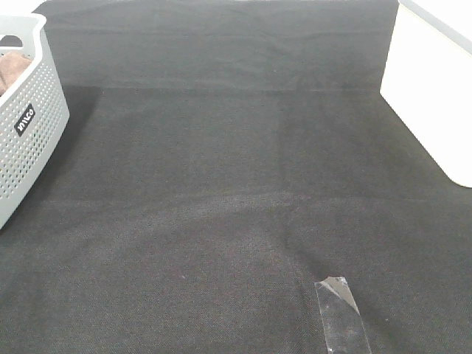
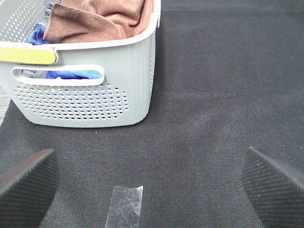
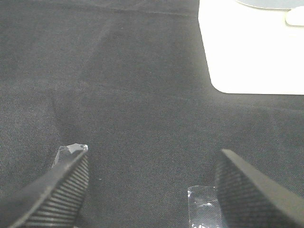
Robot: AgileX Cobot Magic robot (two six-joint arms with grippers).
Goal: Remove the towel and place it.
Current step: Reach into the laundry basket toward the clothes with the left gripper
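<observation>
The brown plush towel point(image 2: 102, 19) lies crumpled inside a grey perforated basket point(image 2: 85, 102), on top of a blue cloth point(image 2: 76, 74). In the exterior high view only a brown corner of the towel point(image 1: 11, 70) shows in the basket point(image 1: 29, 125) at the far left edge. My left gripper point(image 2: 149, 183) is open and empty, high over the black tablecloth, short of the basket. My right gripper point(image 3: 152, 185) is open and empty over the black cloth. Neither gripper shows in the exterior high view.
A black tablecloth point(image 1: 236, 184) covers the table. A white block point(image 1: 431, 88) stands at the right edge, also in the right wrist view point(image 3: 251, 47). Clear tape strips lie on the cloth point(image 1: 341, 313), point(image 2: 126, 204), point(image 3: 204, 204).
</observation>
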